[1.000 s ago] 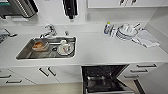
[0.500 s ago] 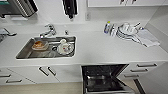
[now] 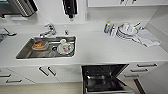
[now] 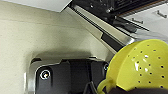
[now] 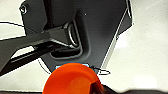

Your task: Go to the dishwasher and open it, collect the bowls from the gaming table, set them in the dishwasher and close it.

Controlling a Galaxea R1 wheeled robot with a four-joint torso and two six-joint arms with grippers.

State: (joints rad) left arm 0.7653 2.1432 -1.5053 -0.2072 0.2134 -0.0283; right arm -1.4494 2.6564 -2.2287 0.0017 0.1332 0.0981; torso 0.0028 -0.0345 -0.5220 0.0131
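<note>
The dishwasher (image 3: 105, 80) stands open under the white counter, its dark inside and racks showing, with the door let down toward me. In the left wrist view its open door (image 4: 100, 30) runs slantwise over the pale floor. My left gripper (image 4: 125, 90) is shut on a yellow perforated bowl (image 4: 142, 65), which hangs beside the door's edge. My right gripper (image 5: 98, 89) is shut on an orange bowl (image 5: 72, 80), held above the pale floor. The gaming table is out of view.
A steel sink (image 3: 22, 53) left of the dishwasher holds dishes, with a faucet (image 3: 48, 30) behind it. Stacked plates (image 3: 126, 31), a cloth (image 3: 150, 40) and bottles (image 3: 110, 28) sit at the counter's back right. White drawers (image 3: 145, 68) flank the dishwasher.
</note>
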